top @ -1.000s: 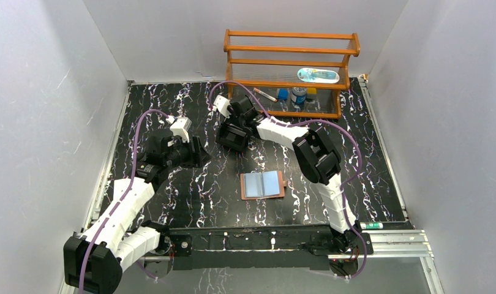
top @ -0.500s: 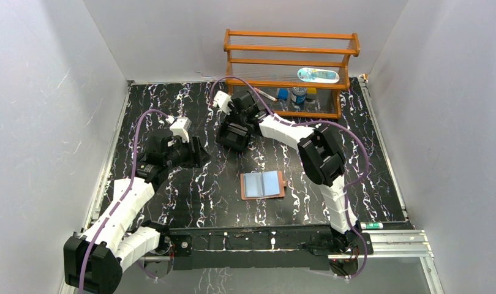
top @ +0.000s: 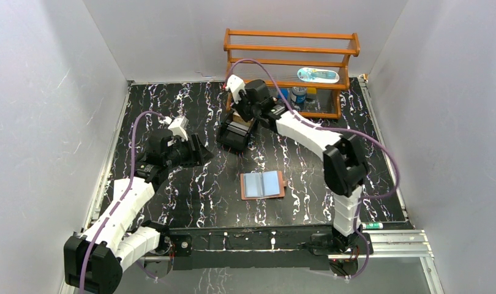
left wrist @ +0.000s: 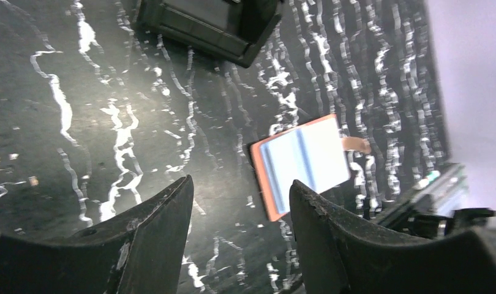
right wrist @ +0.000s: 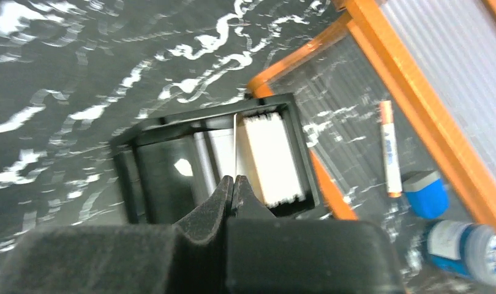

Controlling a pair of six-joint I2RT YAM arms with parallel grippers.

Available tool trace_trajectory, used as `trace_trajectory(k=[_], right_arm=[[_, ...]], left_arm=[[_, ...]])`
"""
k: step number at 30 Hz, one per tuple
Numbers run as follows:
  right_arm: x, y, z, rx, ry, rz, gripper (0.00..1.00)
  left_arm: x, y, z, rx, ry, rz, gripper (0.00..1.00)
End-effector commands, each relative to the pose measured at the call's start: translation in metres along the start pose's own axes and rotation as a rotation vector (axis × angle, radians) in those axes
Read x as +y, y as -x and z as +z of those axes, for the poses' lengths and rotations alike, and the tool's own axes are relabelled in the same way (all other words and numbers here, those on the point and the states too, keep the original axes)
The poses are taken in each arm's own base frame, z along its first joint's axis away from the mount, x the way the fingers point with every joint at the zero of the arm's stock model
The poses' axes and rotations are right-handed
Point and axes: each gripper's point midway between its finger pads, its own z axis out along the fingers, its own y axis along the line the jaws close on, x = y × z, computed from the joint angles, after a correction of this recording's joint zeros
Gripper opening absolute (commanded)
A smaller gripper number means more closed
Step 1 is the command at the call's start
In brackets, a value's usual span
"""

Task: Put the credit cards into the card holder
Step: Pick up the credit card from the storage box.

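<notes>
Risen since before, right gripper (right wrist: 234, 182) pinches one credit card (right wrist: 234, 144) edge-on above the stack (right wrist: 273, 160) in the black tray (right wrist: 127, 177).

black, white-veined table (top: 190, 202), as you see it from above. lying directly on it: an open tan card holder (top: 263, 184) near the front middle; a black tray (top: 232, 139) further back; an orange wooden rack (top: 291, 43) along the rear edge, the tray just beside its left front corner.
</notes>
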Motion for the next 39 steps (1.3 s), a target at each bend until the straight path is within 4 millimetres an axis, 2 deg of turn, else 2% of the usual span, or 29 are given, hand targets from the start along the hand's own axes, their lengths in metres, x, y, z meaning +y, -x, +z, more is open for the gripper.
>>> trace_trajectory(k=[1, 2, 4, 8, 12, 14, 17, 22, 27, 31, 33, 39], right_arm=[[0.03, 0.052, -0.06, -0.192, 0.162, 0.284, 0.0], [0.036, 0.066, -0.081, -0.251, 0.199, 0.341, 0.0], [0.051, 0.075, -0.108, -0.328, 0.276, 0.471, 0.0], [0.068, 0.085, -0.16, -0.477, 0.386, 0.71, 0.0], [0.078, 0.09, -0.204, -0.612, 0.497, 0.911, 0.0], [0.082, 0.087, -0.214, -0.631, 0.526, 0.968, 0.0], [0.085, 0.087, -0.224, -0.627, 0.568, 1.031, 0.0], [0.09, 0.089, -0.233, -0.639, 0.623, 1.078, 0.0], [0.092, 0.085, -0.23, -0.628, 0.63, 1.107, 0.0], [0.097, 0.08, -0.226, -0.591, 0.642, 1.124, 0.0], [0.099, 0.078, -0.225, -0.583, 0.648, 1.131, 0.0], [0.101, 0.07, -0.221, -0.55, 0.636, 1.144, 0.0]], left_arm=[[-0.039, 0.015, -0.007, -0.041, -0.164, -0.177, 0.58], [-0.049, 0.018, -0.008, -0.045, -0.209, -0.227, 0.58], [-0.066, 0.025, -0.012, -0.059, -0.306, -0.292, 0.58], [-0.092, 0.044, -0.023, -0.124, -0.46, -0.374, 0.58], [-0.105, 0.064, -0.034, -0.202, -0.542, -0.402, 0.57], [-0.113, 0.072, -0.039, -0.226, -0.592, -0.409, 0.57], [-0.124, 0.08, -0.045, -0.241, -0.664, -0.401, 0.58], [-0.129, 0.077, -0.039, -0.189, -0.698, -0.37, 0.58], [-0.135, 0.077, -0.04, -0.191, -0.724, -0.367, 0.49], [-0.136, 0.076, -0.037, -0.183, -0.725, -0.365, 0.47], [-0.136, 0.073, -0.034, -0.171, -0.725, -0.367, 0.43], [-0.143, 0.07, -0.032, -0.164, -0.746, -0.353, 0.2]])
